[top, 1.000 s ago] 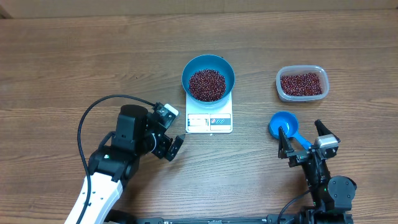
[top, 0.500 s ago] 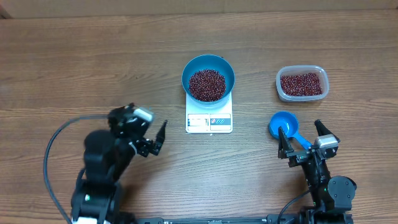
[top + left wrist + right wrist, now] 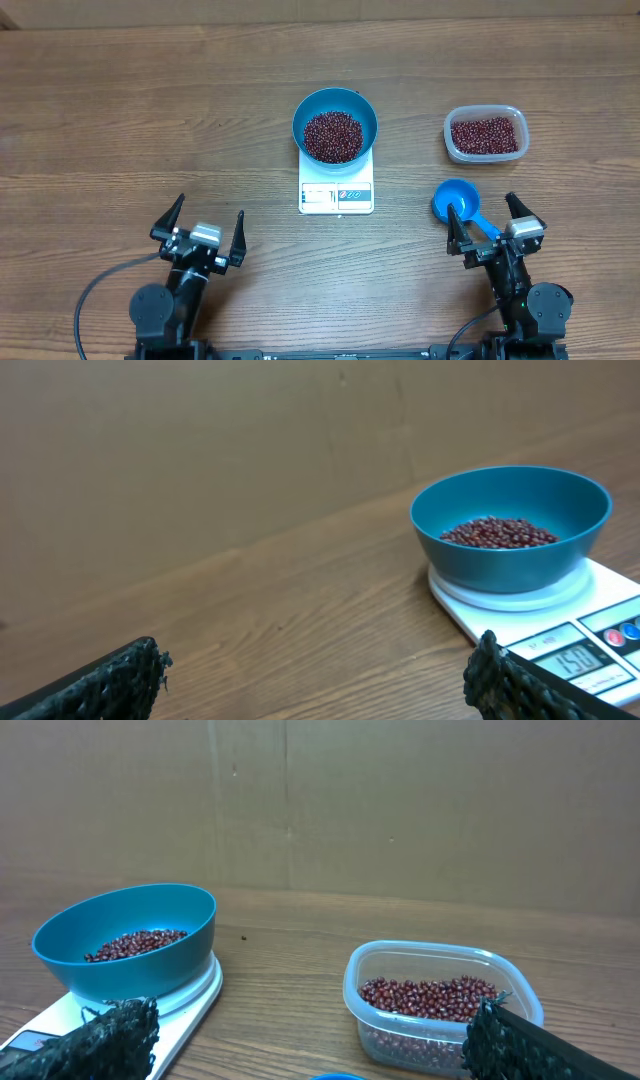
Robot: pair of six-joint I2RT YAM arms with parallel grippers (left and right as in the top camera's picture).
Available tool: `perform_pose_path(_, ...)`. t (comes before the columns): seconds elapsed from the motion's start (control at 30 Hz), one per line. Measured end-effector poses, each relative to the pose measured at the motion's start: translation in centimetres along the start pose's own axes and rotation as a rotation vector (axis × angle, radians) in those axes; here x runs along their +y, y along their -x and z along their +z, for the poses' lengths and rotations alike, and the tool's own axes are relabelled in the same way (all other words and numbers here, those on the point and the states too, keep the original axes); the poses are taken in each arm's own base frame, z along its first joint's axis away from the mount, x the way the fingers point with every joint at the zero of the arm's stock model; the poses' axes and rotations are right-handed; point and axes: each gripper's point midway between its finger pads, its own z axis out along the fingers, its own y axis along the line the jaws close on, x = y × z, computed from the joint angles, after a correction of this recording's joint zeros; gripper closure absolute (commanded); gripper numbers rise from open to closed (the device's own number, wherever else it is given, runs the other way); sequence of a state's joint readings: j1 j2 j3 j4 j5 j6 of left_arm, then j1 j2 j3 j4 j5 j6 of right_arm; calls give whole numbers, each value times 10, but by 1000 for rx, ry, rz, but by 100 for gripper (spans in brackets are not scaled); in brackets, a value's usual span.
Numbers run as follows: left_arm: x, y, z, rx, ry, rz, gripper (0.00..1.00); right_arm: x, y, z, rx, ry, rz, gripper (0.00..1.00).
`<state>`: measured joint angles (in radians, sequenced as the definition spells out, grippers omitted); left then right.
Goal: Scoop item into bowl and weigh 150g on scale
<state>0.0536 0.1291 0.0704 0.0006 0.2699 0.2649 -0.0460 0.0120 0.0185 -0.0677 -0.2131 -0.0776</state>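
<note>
Black left gripper (image 3: 208, 212): lower left of the overhead frame, jaws spread about as wide as they go, nothing between them, well apart from everything else.
Black right gripper (image 3: 482, 215): lower right, jaws just as wide, clamped on nothing.
Blue scoop (image 3: 455, 198): lying on the table (image 3: 120, 100) just above the right gripper. Its cup looks empty and its handle runs down between the spread fingers. I cannot tell whether it touches either one.
Clear tub (image 3: 449, 135): upper right, near the scoop, holding the spare beans (image 3: 485, 135).
Bowl (image 3: 335, 100): upper centre, sitting on the scale (image 3: 337, 197), with a loose heap of beans covering its bottom.
Display (image 3: 570, 657): on the scale's edge nearest the arms. From the left wrist view it appears to read 150.
Step in hand: I'd judge the scooping is done and this is the check of the weight, with both grippers held above the table, the right one idle and the left one moving.
Next move: if that reading is right, nothing more than leaving the bowl alone. If it is short, the right gripper would need to close squarely on the scoop handle, dip into the tub and add beans a few at a time.
</note>
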Motion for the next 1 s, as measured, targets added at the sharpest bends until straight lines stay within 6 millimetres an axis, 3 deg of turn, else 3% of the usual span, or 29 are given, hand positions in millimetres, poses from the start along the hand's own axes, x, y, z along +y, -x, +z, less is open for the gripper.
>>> perform_pose_path(0.17, -1, -15, -3, 4, 21, 0, 0, 0, 0, 0, 0, 0, 0, 0)
perform_pose_path(0.43, 16, -26, -5, 50, 125, -26, 0, 0, 0, 0, 0, 0, 0, 0)
perform_pose_path(1.0, 23, -29, -6, 61, 169, -56, 0, 0, 0, 0, 0, 0, 0, 0)
